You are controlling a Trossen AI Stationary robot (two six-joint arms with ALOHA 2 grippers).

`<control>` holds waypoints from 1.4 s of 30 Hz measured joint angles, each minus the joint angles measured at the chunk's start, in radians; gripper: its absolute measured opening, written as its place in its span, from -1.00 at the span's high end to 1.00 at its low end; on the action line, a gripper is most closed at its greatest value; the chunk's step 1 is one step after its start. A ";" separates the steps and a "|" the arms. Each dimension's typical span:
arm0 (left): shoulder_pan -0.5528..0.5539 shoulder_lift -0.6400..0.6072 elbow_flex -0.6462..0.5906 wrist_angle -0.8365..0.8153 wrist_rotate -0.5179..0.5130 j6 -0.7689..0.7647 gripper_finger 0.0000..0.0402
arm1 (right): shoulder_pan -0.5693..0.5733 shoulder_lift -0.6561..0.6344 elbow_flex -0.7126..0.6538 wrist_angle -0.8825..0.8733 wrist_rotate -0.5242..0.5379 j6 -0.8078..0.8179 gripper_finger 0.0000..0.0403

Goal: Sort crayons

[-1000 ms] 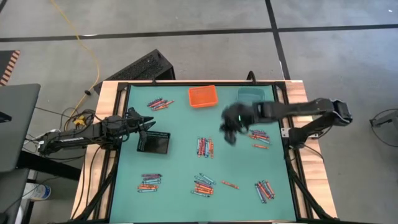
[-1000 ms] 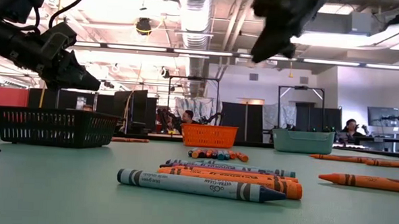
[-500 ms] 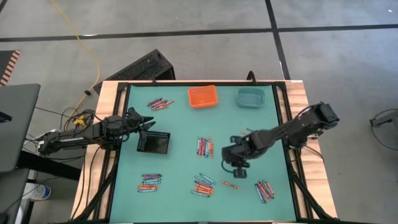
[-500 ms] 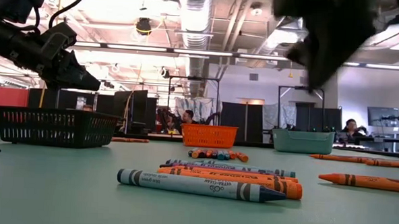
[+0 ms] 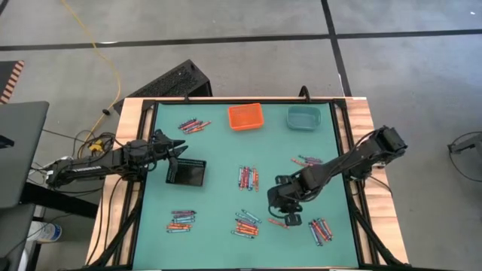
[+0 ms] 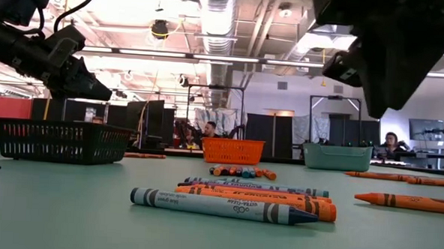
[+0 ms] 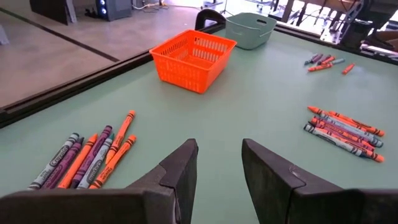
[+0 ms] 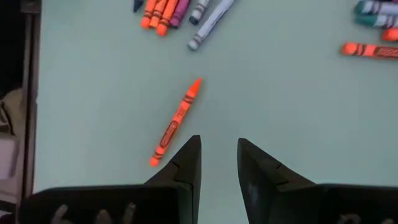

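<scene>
- The crayons lie in small groups over the green table: one group in the middle, one far left, one near left, one near the middle, one near right and one at the right.
- A single orange crayon lies alone on the near side, just beside the right gripper.
- In the low view the nearest blue crayon has a paper label with "ULTRA-CLEAN" on it; the smaller writing I cannot read.
- The right gripper hangs above the table with the single orange crayon just ahead of its fingertips; its fingers stand a little apart and hold nothing.
- The left gripper waits at the left side, over the far edge of the black bin; its fingers are also a little apart and empty.
- The orange bin and the teal bin stand at the far side of the table.
</scene>
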 joint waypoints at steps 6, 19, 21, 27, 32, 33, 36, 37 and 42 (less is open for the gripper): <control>0.000 0.000 0.000 0.002 0.000 -0.004 0.42 | -0.047 -0.021 0.000 -0.153 0.018 -0.008 0.52; 0.000 0.000 0.000 -0.001 0.001 0.000 0.42 | -0.488 -0.103 -0.108 -0.273 0.168 -0.170 0.52; 0.000 0.000 0.000 -0.001 0.002 0.000 0.42 | -0.561 -0.103 -0.150 -0.269 0.164 -0.171 0.52; 0.001 0.000 0.000 0.002 0.000 0.018 0.42 | -0.702 -0.107 -0.232 -0.251 0.146 -0.208 0.52; 0.001 0.000 0.000 0.003 -0.001 0.018 0.42 | -0.717 -0.107 -0.255 -0.209 0.066 -0.248 0.52; 0.001 0.000 0.000 0.003 -0.001 0.018 0.42 | -0.712 -0.107 -0.259 -0.204 0.063 -0.249 0.52; 0.001 0.000 0.000 0.003 -0.001 0.018 0.42 | -0.690 -0.105 -0.279 -0.194 0.057 -0.249 0.52; 0.001 0.000 0.000 0.003 -0.001 0.018 0.42 | -0.681 -0.105 -0.287 -0.194 0.057 -0.249 0.52; 0.001 0.000 0.000 0.003 -0.002 0.017 0.42 | -0.642 -0.105 -0.310 -0.162 0.098 -0.230 0.52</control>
